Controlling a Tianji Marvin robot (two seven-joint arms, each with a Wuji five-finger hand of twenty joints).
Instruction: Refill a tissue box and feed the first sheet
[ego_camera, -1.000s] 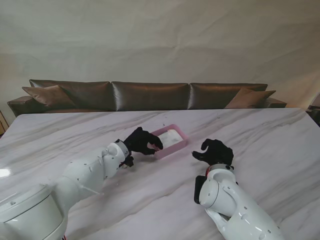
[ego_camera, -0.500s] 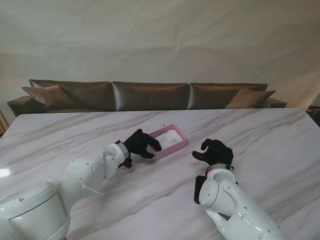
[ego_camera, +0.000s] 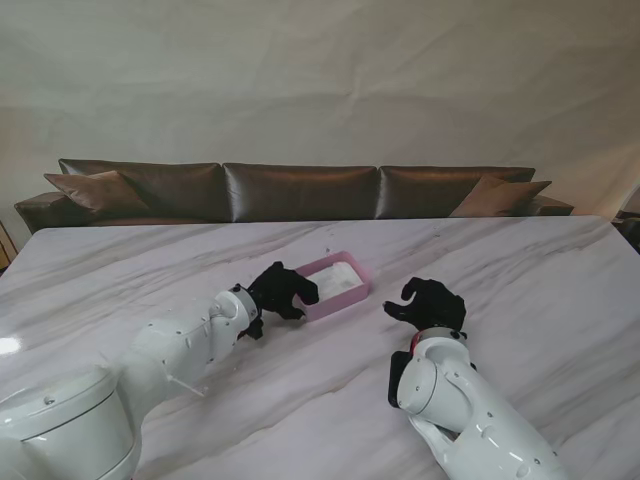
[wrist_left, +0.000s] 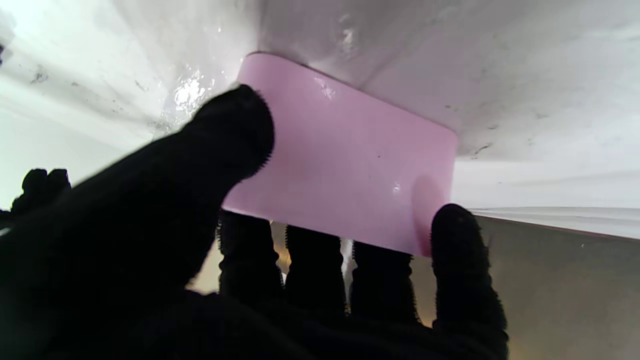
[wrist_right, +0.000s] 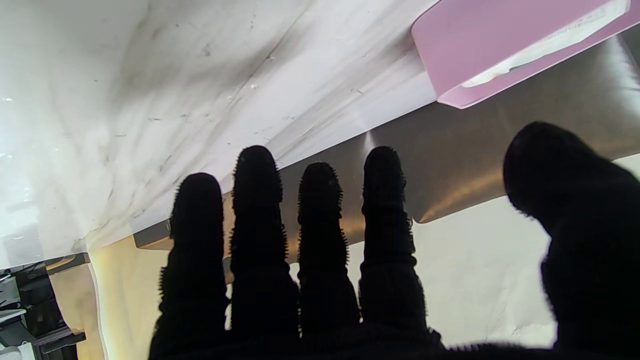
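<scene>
Since a second ago the left hand (ego_camera: 281, 291) has drawn the pink tissue box (ego_camera: 335, 283) slightly toward the robot's left on the marble table (ego_camera: 520, 270). Its thumb presses the box's glossy end wall while the other fingers (wrist_left: 462, 250) hook over the rim, grasping it. White tissue fills the open box. Well apart, the right hand (ego_camera: 430, 303) hovers, fingers spread and holding nothing.

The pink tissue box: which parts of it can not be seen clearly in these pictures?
- Stand view: the left hand covers the near left end of the pink tissue box.
- Left wrist view: only one wall shows; the inside is hidden.
- Right wrist view: the frame edge cuts the box; the tissues barely show.
</scene>
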